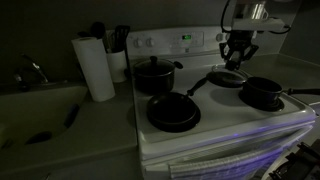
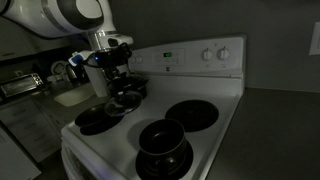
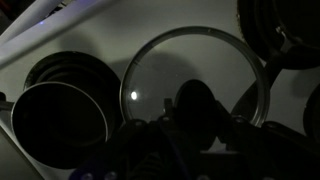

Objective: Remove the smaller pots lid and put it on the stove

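The fingers [image 3: 148, 142] of the gripper [image 3: 195, 132] were seen as dark shapes at the lower edge of the wrist view, one at each side of the dark centre knob of the lid [image 3: 190, 75]. They were clamped on the knob. Most of the lid's pale metal rim was shown, and pale stove top was seen through and around it.

In an exterior view the gripper [image 1: 238, 58] was held just above the lid [image 1: 229, 77], between the taller pot [image 1: 155, 72] and the smaller pot [image 1: 262, 92] on the stove [image 1: 220, 125]. The lid was held clear of the surface. The smaller pot was left uncovered just beside the lid, its long straight handle pointed to the right. A frying pan [image 1: 172, 112] was set in front of the taller pot. A paper towel roll [image 1: 97, 68] was stood upright beside the stove.
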